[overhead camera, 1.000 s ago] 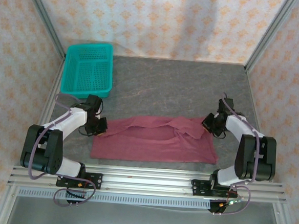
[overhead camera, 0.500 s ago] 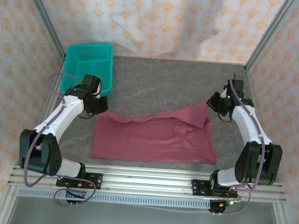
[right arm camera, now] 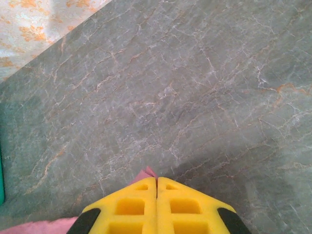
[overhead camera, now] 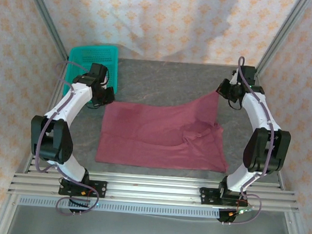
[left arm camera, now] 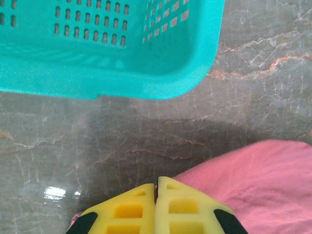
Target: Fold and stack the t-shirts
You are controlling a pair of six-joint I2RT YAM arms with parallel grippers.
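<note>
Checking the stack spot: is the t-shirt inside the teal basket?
No, the maroon t-shirt is spread over the table, outside the teal basket.

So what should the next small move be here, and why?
Probably lower both far corners onto the table and release: the left fingers and right fingers are shut on the shirt's far corners, and it looks almost fully spread out.

basket (left arm camera: pixel 97 73) cropped, t-shirt (left arm camera: pixel 263 180) corner beneath fingers (left arm camera: pixel 185 209)
</note>
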